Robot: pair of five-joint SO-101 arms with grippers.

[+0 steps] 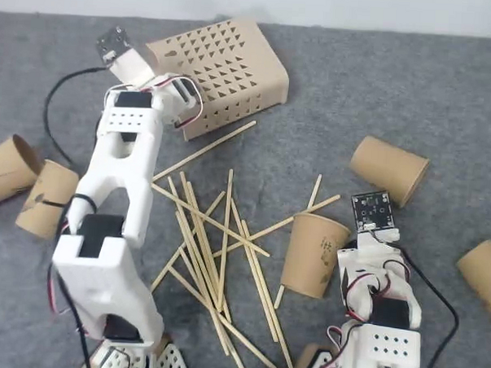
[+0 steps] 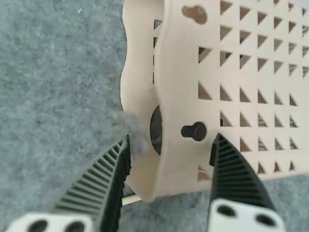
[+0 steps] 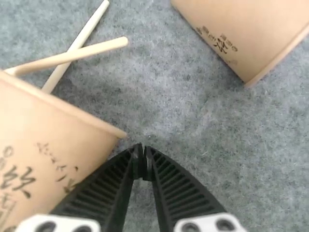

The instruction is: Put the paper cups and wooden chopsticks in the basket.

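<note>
The fingers (image 2: 104, 183) of the left gripper (image 2: 172, 145) are spread apart and released. They are set astride a corner of the basket (image 1: 226, 69), and nothing is gripped. The basket is seen tipped over towards the far side of the bench (image 1: 445, 87), with a perforated wall facing up. If the fingers are clenched on this smooth, rounded corner, a slip is likely. The basket could then be shoved away or rolled rather than righted. One chopstick (image 1: 206, 150) lies up against the basket's near edge and could be caught or flicked aside when the basket is turned.

The right gripper (image 3: 143, 147) is shown with its fingers pressed together on nothing, just beside a paper cup (image 1: 314, 254). A careless swing could knock this cup into the chopsticks (image 1: 210, 239), which are scattered crosswise between the arms. The other paper cups (image 1: 389, 167) lie on their sides, two of them close together, and could be sent rolling by a nudge.
</note>
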